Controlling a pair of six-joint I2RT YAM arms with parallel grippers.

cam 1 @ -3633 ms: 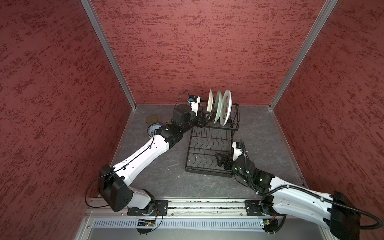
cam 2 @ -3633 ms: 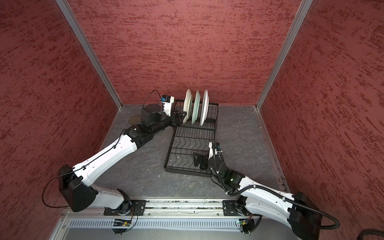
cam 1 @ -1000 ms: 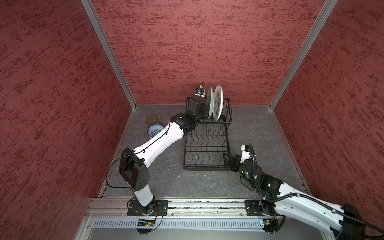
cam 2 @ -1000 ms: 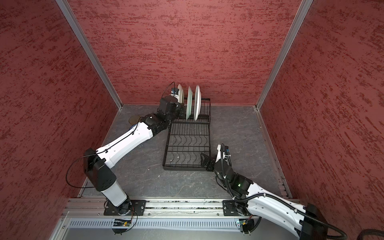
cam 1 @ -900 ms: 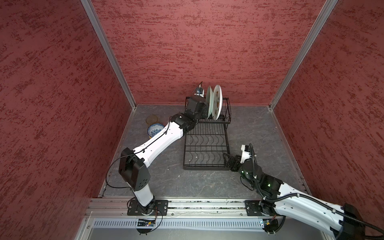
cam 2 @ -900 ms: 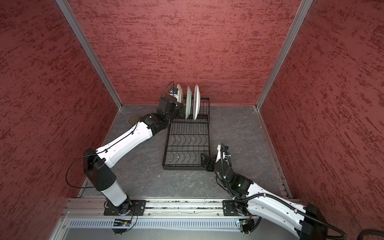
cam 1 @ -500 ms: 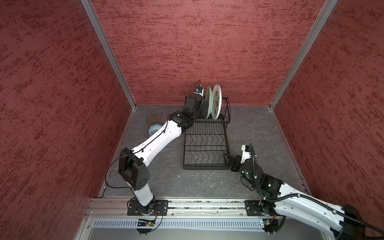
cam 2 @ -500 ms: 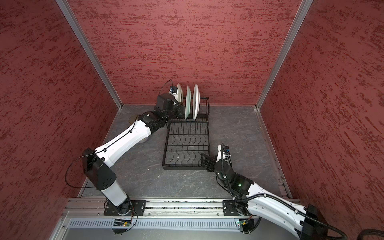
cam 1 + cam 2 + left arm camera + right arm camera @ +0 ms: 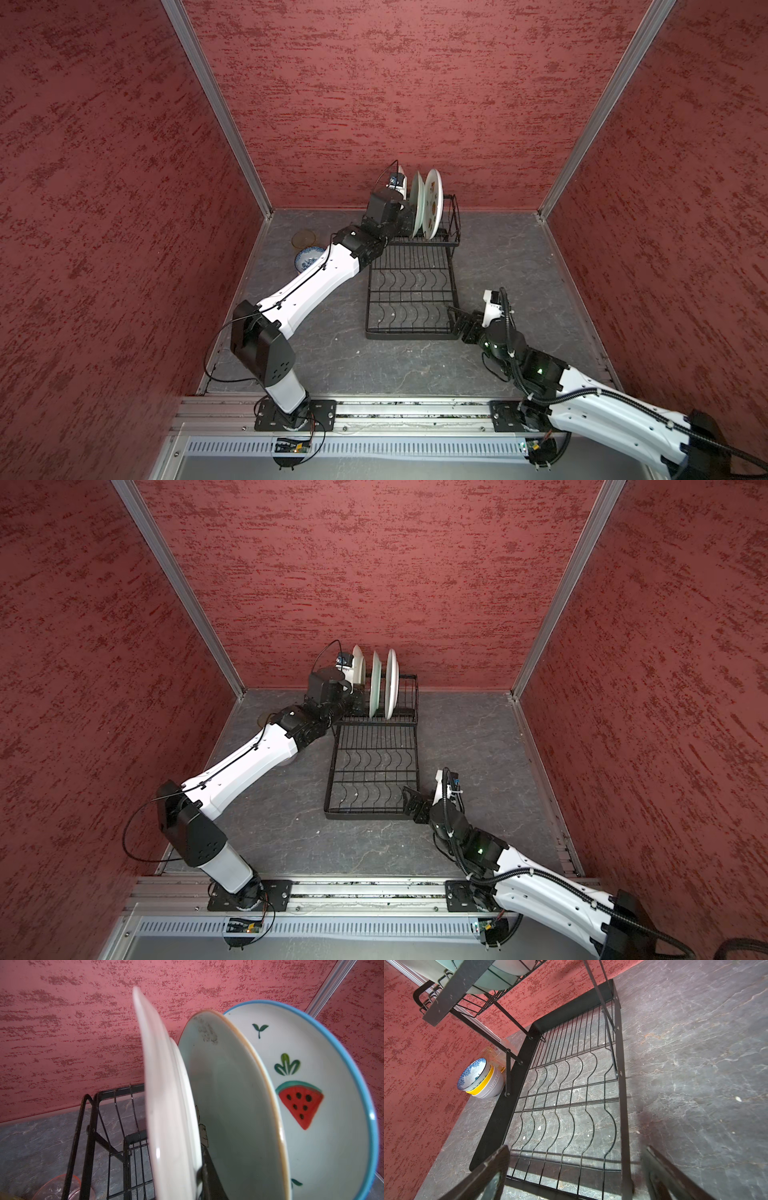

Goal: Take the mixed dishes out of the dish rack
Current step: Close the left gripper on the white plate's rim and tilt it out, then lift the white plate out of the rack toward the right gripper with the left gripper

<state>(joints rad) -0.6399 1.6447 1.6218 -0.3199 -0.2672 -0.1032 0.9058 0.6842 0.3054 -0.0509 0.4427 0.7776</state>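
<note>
A dark grey, marble-veined stone-look surface (image 9: 498, 257) spreads between the walls, flecked with small white specks (image 9: 738, 1098). Rough red plastered walls (image 9: 395, 83) enclose three sides, joined by slanting aluminium corner strips (image 9: 218, 108). A silver aluminium rail (image 9: 395, 411) and a slotted metal grille (image 9: 395, 446) edge the front.

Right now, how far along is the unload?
Done: stacked bowls and amber glass on the table; front tier of dish rack bare. In hand: left tool shut on white plate. Left: that, green plate, watermelon plate, standing in the back tier; right tool open.

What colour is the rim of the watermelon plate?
Blue; the left wrist view shows the watermelon plate best.
</note>
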